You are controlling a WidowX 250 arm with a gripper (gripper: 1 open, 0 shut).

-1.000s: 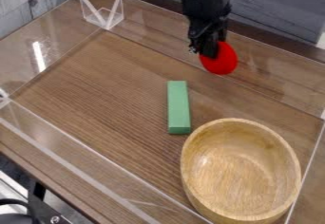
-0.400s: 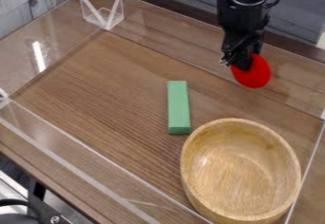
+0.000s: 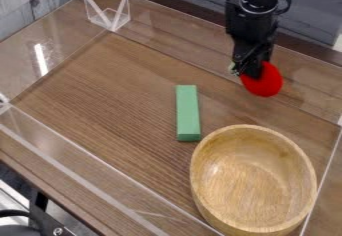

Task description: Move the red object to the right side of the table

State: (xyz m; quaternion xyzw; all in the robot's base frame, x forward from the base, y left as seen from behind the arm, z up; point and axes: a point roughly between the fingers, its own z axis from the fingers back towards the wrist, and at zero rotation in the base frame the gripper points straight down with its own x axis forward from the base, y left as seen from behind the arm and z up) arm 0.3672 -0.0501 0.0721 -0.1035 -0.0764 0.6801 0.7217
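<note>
The red object [image 3: 265, 79], a small strawberry toy, sits low over the far right part of the brown wood-grain table [image 3: 107, 90]. My black gripper [image 3: 249, 67] comes down on it from above and is shut on its upper left side. The fingertips hide part of the toy, and I cannot tell whether it rests on the wood or hangs just above it.
A green rectangular block [image 3: 189, 113] lies in the middle of the table. A round light wooden bowl [image 3: 254, 178] stands at the near right corner. Low clear acrylic walls [image 3: 80, 160] edge the tabletop, with a clear bracket [image 3: 107, 14] at the far left.
My gripper has carried the red object to the right across the far side of the table; over the last half second it has stayed nearly still.
</note>
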